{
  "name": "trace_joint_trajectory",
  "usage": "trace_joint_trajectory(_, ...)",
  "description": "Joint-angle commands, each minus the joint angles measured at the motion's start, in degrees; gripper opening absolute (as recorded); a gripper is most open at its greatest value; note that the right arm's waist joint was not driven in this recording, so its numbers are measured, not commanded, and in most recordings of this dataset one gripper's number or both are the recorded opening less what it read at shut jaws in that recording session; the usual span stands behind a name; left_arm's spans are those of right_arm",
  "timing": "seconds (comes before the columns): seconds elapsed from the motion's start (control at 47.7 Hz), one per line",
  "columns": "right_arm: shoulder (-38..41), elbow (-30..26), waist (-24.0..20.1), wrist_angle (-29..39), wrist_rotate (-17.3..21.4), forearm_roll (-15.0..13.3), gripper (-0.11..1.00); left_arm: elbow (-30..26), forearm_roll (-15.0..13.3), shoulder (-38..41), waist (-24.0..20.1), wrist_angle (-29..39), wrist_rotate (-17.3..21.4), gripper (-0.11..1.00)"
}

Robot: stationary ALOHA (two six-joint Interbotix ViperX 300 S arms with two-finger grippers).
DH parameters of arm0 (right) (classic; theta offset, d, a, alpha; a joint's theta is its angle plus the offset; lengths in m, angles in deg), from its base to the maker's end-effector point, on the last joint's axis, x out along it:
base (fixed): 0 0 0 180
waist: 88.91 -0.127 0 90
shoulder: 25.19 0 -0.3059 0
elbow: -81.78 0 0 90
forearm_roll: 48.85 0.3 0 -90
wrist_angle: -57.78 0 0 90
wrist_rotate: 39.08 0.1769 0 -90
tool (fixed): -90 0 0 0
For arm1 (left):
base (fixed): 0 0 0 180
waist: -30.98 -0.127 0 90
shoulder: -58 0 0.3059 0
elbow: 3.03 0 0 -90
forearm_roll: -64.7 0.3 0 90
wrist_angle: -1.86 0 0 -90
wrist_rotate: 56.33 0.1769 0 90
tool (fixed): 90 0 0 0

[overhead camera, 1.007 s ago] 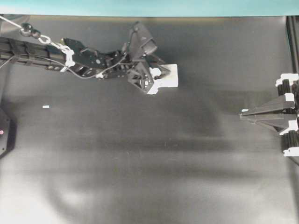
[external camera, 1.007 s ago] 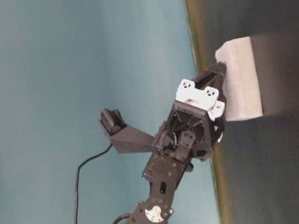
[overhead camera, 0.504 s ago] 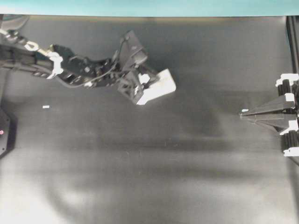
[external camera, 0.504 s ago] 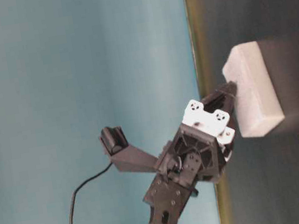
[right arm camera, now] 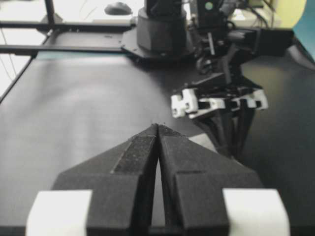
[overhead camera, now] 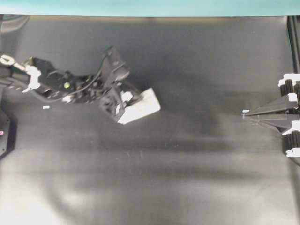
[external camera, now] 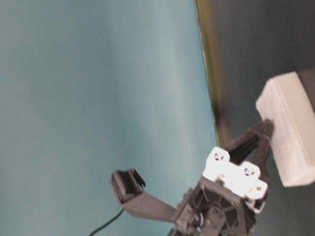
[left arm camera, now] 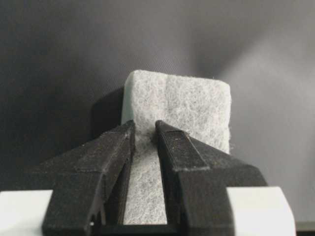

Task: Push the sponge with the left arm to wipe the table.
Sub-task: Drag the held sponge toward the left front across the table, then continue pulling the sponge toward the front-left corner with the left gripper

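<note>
The white sponge [overhead camera: 139, 106] lies tilted on the dark table [overhead camera: 187, 164], left of centre. It also shows in the table-level view [external camera: 296, 130] and the left wrist view [left arm camera: 182, 98]. My left gripper [overhead camera: 124, 99] sits on the sponge's left end. Its fingertips [left arm camera: 125, 130] press into the sponge's top, nearly closed, with a pucker of sponge pinched between them [left arm camera: 145, 127]. My right gripper [overhead camera: 244, 114] is held high at the right edge, shut and empty, tips touching [right arm camera: 158, 126].
A teal strip [overhead camera: 150, 7] runs along the table's far edge. A tiny white speck [overhead camera: 46, 107] lies near the left arm. A dark rounded base [overhead camera: 3, 133] sits at the left edge. The left arm [right arm camera: 216, 103] shows across the table in the right wrist view.
My left arm has drawn back to the left and toward the near side, dragging the sponge with it. The sponge has turned more diagonal. The right gripper has not moved.
</note>
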Motion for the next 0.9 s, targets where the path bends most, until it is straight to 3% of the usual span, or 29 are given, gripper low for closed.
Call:
trace_joint_trajectory(0.0, 0.2, -0.4, 0.0, -0.3, 0.0, 0.1, -0.01, 1.5, 0.2, -1.4, 2.2, -0.2, -0.6, 0.17)
trace_joint_trajectory(0.881, -0.1, -0.4, 0.0, -0.3, 0.0, 0.1, -0.01, 14.2, 0.2, -10.5, 21.4, 0.3, -10.9, 0.17)
